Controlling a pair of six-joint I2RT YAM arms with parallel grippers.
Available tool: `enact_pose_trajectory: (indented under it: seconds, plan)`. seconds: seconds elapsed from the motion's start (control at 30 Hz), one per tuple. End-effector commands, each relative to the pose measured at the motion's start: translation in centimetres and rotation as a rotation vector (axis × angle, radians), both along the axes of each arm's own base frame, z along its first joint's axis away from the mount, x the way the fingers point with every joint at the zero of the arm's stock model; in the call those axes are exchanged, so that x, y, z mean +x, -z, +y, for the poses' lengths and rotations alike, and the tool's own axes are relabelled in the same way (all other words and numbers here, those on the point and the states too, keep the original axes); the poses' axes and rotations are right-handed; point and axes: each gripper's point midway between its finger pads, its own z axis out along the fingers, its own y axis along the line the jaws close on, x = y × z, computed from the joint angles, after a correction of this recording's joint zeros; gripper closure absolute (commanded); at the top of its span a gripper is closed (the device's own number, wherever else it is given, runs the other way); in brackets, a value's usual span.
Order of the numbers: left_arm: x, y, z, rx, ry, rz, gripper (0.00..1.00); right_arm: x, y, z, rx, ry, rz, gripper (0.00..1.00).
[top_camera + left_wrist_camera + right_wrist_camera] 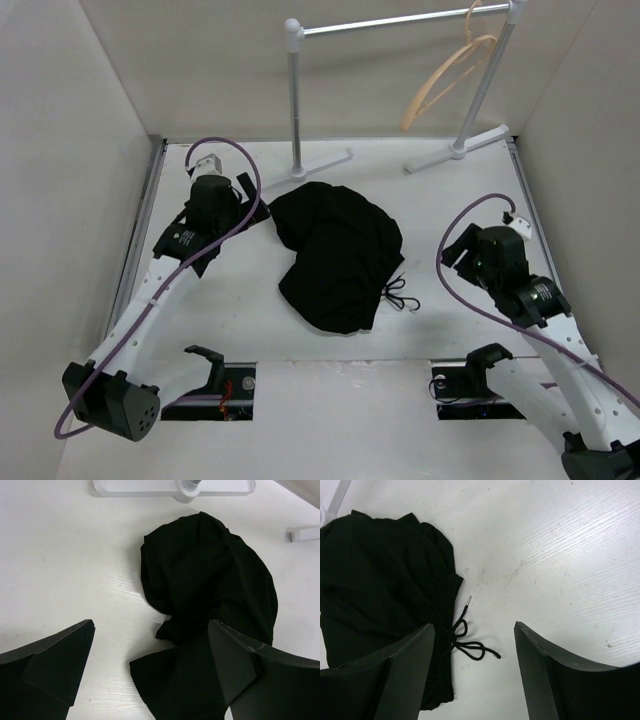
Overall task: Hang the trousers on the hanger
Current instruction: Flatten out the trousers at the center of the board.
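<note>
The black trousers (338, 255) lie crumpled in a heap on the white table, their drawstring (400, 295) trailing at the right edge. The tan wooden hanger (448, 75) hangs by its hook on the rail at the back right. My left gripper (258, 212) is open and empty at the heap's left edge; in the left wrist view (150, 650) the trousers (210, 575) lie between and ahead of its jaws. My right gripper (452, 252) is open and empty, right of the heap; in the right wrist view (475, 652) the drawstring (467, 642) and the trousers (380, 590) lie below it.
The white-and-grey rail stand (296, 95) stands at the back, its two feet (455, 150) on the table. White walls close in the left, right and back. Two dark slots sit at the near edge by the arm bases (225, 385).
</note>
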Motion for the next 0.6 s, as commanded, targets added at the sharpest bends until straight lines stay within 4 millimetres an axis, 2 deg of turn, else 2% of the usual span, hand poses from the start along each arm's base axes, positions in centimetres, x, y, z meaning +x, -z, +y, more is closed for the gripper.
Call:
enact_pose_trajectory:
  seconds: [0.0,0.07,0.1,0.23,0.27,0.3,0.4,0.43,0.47,0.5,0.57]
  plan:
    - [-0.4,-1.5,0.4,-0.036,-0.003,-0.047,0.0,0.0,-1.7,-1.0,-0.009,0.027,-0.057,0.29]
    - [-0.5,-2.2,0.6,-0.038,-0.005,-0.075,0.0,-0.1,-1.8,-1.2,-0.004,0.033,-0.067,0.31]
    - [-0.4,-2.4,0.7,-0.042,-0.01,-0.093,0.0,-0.1,-2.0,-1.3,-0.002,0.031,-0.075,0.36]
    - [-0.9,-3.4,1.2,-0.046,-0.072,-0.165,0.0,-0.1,-2.4,-0.7,0.022,0.0,-0.09,0.82]
    - [-1.0,-3.2,1.6,-0.034,-0.1,-0.165,0.0,0.0,-2.3,-0.4,0.033,-0.015,-0.086,0.88]
    - [-1.1,-3.0,2.0,-0.018,-0.123,-0.155,0.0,0.3,-2.3,0.0,0.047,-0.03,-0.083,0.91]
    - [-0.7,-2.2,1.1,0.005,-0.106,-0.123,0.0,1.3,-1.8,1.9,0.099,-0.1,-0.085,0.91]
    - [-0.5,-1.8,0.8,0.021,-0.092,-0.112,0.07,1.7,-1.6,2.5,0.115,-0.115,-0.083,0.9]
    - [-0.2,-1.1,0.5,0.048,-0.074,-0.098,0.46,2.2,-1.5,2.9,0.128,-0.127,-0.084,0.88]
    - [0.2,-0.1,0.5,0.081,-0.056,-0.068,0.7,2.7,-1.2,3.3,0.135,-0.135,-0.081,0.86]
    - [1.0,2.1,0.5,0.104,-0.048,0.004,0.86,3.8,-0.5,4.0,0.147,-0.148,-0.065,0.81]
